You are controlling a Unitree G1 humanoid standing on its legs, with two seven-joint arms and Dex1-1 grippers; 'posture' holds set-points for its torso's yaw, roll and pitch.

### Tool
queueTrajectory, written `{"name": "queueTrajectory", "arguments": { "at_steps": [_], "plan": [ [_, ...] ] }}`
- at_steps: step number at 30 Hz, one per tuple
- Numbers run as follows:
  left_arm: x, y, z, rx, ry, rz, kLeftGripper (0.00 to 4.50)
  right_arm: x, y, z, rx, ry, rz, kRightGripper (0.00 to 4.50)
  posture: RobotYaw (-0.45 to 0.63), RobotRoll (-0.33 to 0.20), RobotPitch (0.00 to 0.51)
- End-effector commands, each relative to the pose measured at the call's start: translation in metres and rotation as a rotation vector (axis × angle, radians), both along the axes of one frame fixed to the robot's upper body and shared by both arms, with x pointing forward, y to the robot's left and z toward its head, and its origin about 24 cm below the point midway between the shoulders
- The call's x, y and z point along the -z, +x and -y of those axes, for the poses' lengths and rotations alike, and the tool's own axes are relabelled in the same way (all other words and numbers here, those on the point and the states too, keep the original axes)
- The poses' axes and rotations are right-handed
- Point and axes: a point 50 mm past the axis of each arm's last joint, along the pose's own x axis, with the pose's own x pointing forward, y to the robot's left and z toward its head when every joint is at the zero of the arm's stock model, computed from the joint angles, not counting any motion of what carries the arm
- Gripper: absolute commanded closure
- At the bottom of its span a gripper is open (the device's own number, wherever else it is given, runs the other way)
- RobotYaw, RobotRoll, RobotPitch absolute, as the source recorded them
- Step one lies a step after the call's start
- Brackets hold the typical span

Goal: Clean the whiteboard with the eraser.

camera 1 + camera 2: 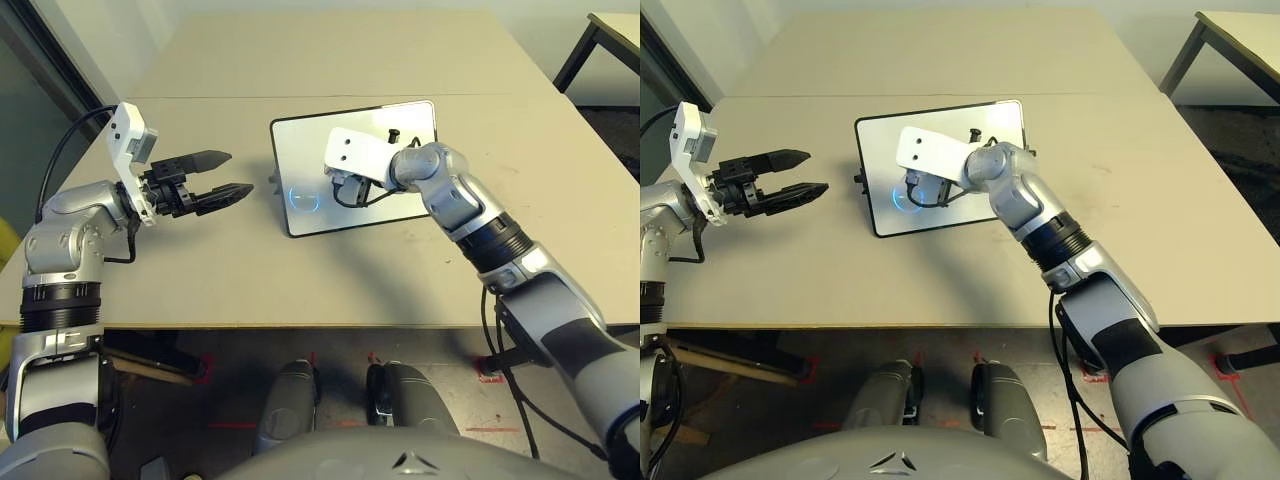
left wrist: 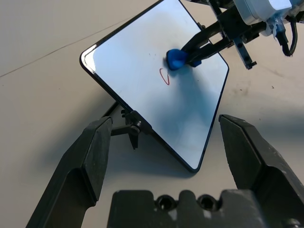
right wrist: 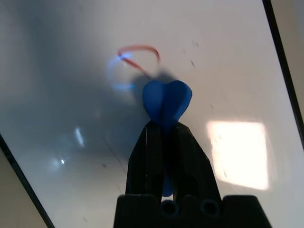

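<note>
Because glossy white whiteboard with thin black frame (image 1: 400, 205) leans on small stand, face tilted toward robot, right tool (image 3: 164, 107) comes at it slantwise, fingers clamped tight on small bright blue eraser (image 2: 175, 59), eraser tip pressed to board face. Red squiggle (image 2: 164, 76) remains just beside eraser, around board's middle; likely next wipe target. Left tool (image 1: 222, 175) hangs off board's left side, jaws apart, empty, apparently kept clear. Beige worktop (image 1: 300, 70) bare all round board; room for strokes, frame edge well away from squiggle.
</note>
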Motion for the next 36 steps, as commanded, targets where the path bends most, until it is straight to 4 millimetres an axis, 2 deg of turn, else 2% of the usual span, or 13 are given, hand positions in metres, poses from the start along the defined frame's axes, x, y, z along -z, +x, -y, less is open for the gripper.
{"name": "queueTrajectory", "arguments": {
  "at_steps": [1,4,9,23,29,32,36],
  "plan": [
    [-0.002,0.002,0.003,0.020,0.004,0.007,0.00,0.009,-0.001,0.021,0.057,-0.014,-0.041,4.50,0.26,0.000,0.086],
    [-0.002,0.002,0.003,0.022,0.004,0.006,0.00,0.009,-0.001,0.029,0.074,-0.023,-0.040,4.50,0.26,0.000,0.086],
    [-0.002,0.002,0.003,0.023,0.004,0.005,0.00,0.009,-0.001,0.031,0.080,-0.023,-0.041,4.50,0.26,0.000,0.087],
    [0.000,0.000,0.003,0.019,0.006,0.000,0.00,0.000,0.000,-0.009,-0.017,0.011,-0.025,4.50,0.27,0.000,0.088],
    [-0.001,-0.001,0.001,0.011,0.004,0.005,0.00,-0.002,0.002,-0.018,-0.043,0.010,-0.026,4.50,0.30,0.000,0.083],
    [0.000,-0.002,0.001,0.009,0.003,0.006,0.00,0.000,0.004,-0.016,-0.037,0.007,-0.038,4.50,0.30,0.000,0.081],
    [0.000,-0.003,0.002,0.009,0.000,0.006,0.00,0.002,0.006,-0.001,0.001,-0.006,-0.055,4.50,0.29,0.000,0.079]
  ]
}}
